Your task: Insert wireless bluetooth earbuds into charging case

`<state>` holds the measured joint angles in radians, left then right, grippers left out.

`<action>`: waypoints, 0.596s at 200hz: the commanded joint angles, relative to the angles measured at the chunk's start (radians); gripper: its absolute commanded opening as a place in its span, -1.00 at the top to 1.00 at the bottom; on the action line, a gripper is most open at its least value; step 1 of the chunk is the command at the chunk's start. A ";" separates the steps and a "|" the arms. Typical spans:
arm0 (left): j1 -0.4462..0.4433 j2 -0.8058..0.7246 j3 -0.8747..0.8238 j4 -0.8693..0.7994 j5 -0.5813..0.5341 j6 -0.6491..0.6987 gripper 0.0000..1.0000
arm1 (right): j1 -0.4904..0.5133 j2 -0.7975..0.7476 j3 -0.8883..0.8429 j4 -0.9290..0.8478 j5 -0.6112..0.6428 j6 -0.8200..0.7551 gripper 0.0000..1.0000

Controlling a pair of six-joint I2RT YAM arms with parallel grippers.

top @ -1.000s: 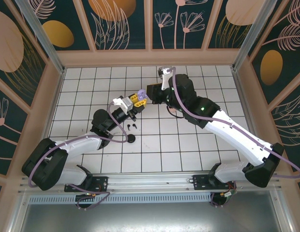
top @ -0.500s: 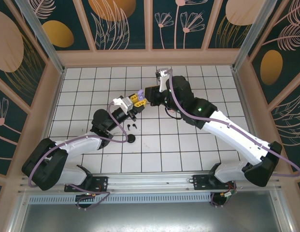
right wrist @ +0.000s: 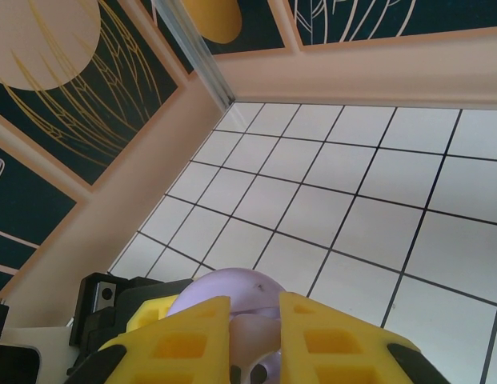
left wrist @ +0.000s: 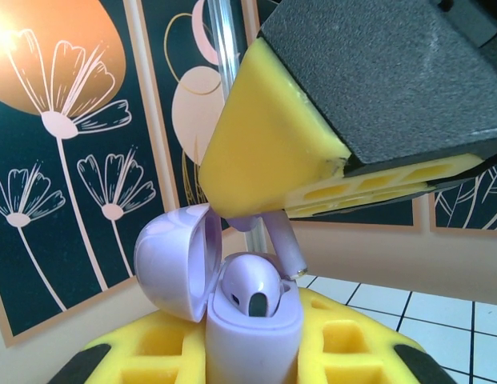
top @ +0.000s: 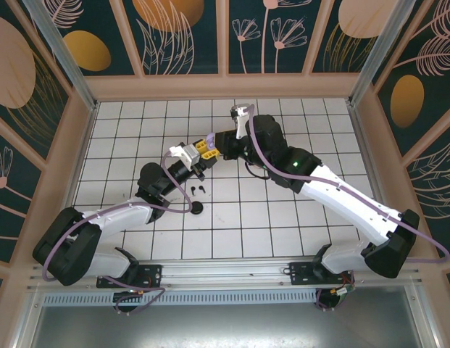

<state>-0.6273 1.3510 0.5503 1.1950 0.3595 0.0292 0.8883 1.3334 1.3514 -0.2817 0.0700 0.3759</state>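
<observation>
My left gripper (left wrist: 252,356) is shut on an upright lilac charging case (left wrist: 256,340) whose lid (left wrist: 172,260) stands open to the left. One lilac earbud (left wrist: 252,284) sits in the case. My right gripper (right wrist: 254,340) is shut on a second lilac earbud (right wrist: 254,330). Its stem (left wrist: 286,248) slants down to the case's rim beside the seated one. From above, the two grippers meet tip to tip, left gripper (top: 203,151) and right gripper (top: 219,147). Two black earbuds (top: 197,189) lie on the tiles below them. The pale pink pair is out of view.
A round black case (top: 198,208) rests on the tiles just in front of the black earbuds, next to the left forearm. The white tiled floor (top: 282,217) is ringed by a tan wall (top: 225,87) with aluminium posts at the corners.
The right arm has moved down slightly, with its gripper over the case held by the left gripper. The left arm has stayed put.
</observation>
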 commanded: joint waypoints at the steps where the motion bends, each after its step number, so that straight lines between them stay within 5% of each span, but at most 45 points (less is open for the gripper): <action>1: 0.003 -0.016 0.024 0.018 0.025 -0.007 1.00 | 0.010 0.010 -0.018 0.033 0.020 0.008 0.63; 119: 0.004 -0.018 0.025 0.020 0.038 -0.013 1.00 | 0.008 0.032 -0.023 0.041 0.046 -0.020 0.64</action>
<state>-0.6254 1.3510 0.5503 1.1805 0.3599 0.0288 0.8902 1.3418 1.3453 -0.2684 0.1081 0.3717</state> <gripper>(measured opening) 0.220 0.188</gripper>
